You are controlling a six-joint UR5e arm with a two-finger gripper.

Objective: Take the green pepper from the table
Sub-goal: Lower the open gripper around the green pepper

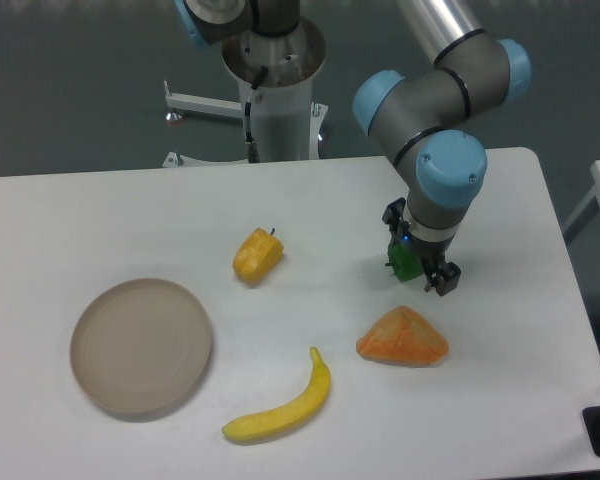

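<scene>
The green pepper [406,262] is a small glossy bright-green shape on the white table [310,215], right of centre. It is mostly hidden by the gripper [417,266], which reaches straight down over it from the blue-and-grey arm. The black fingers [444,279] stand open well above the pepper and do not touch it. The pepper lies on the tabletop.
A yellow-orange pepper [257,256] lies left of the gripper. An orange wedge-shaped piece [403,339] lies just in front of the gripper. A banana [283,405] lies near the front. A round beige plate [141,347] sits at the left. The arm's base [275,80] stands at the back.
</scene>
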